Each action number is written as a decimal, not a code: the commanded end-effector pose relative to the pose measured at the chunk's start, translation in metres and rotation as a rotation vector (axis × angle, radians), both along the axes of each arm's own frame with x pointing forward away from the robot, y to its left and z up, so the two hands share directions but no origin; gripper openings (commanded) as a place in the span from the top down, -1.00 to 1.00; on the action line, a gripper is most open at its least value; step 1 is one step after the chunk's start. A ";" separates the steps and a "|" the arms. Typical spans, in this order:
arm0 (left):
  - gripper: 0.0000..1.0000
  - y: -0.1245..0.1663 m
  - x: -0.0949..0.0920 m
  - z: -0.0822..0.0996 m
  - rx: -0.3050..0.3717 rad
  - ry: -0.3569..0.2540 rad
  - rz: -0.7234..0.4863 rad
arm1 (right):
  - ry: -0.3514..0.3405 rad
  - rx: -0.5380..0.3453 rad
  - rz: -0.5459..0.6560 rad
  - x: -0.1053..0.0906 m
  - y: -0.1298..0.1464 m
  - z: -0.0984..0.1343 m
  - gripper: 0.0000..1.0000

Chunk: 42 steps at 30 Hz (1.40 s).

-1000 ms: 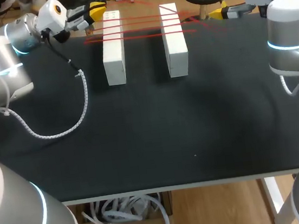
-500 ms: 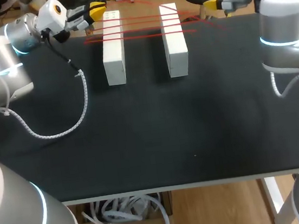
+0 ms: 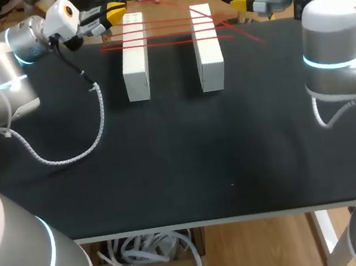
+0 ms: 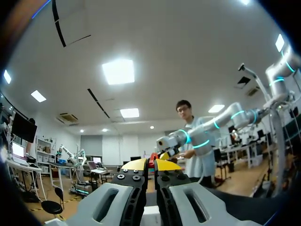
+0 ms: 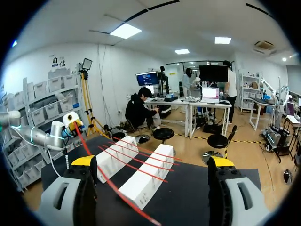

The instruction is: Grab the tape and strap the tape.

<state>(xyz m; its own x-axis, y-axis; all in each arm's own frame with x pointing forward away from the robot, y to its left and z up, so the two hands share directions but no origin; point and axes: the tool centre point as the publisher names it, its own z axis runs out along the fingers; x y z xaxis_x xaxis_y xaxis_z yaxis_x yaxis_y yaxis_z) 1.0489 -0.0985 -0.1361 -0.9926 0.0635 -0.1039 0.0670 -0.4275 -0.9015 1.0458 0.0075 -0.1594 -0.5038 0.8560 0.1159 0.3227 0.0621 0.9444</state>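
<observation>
The red tape is strung in several strands across the far ends of two white blocks on the tabletop. One loose strand slants off from the right block towards the right arm.

The left arm is at the far left beside the blocks, its jaws pinched tight on a bit of red, which I take to be the tape's end. The right jaws hang wide apart with nothing in them, and the slanting strand passes between the fingers close to one of them.

To strap well, I'd keep the left end taut and close the right jaws squarely on the loose strand, so no slack drags the laid strands off the blocks.

No roll shows. The strand's far end runs out of sight under the right jaws, and I can't tell whether it touches a finger.
</observation>
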 end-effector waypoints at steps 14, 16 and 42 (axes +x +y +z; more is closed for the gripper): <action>1.00 0.000 0.000 0.000 0.000 0.000 0.000 | 0.065 -0.002 -0.109 -0.080 0.023 0.006 -1.00; 1.00 0.000 0.000 0.000 0.000 0.000 0.000 | 0.078 0.001 -0.130 -0.085 0.021 0.006 -1.00; 1.00 0.000 0.000 0.000 0.000 0.000 0.000 | 0.171 0.088 -0.317 -0.118 0.007 0.002 -1.00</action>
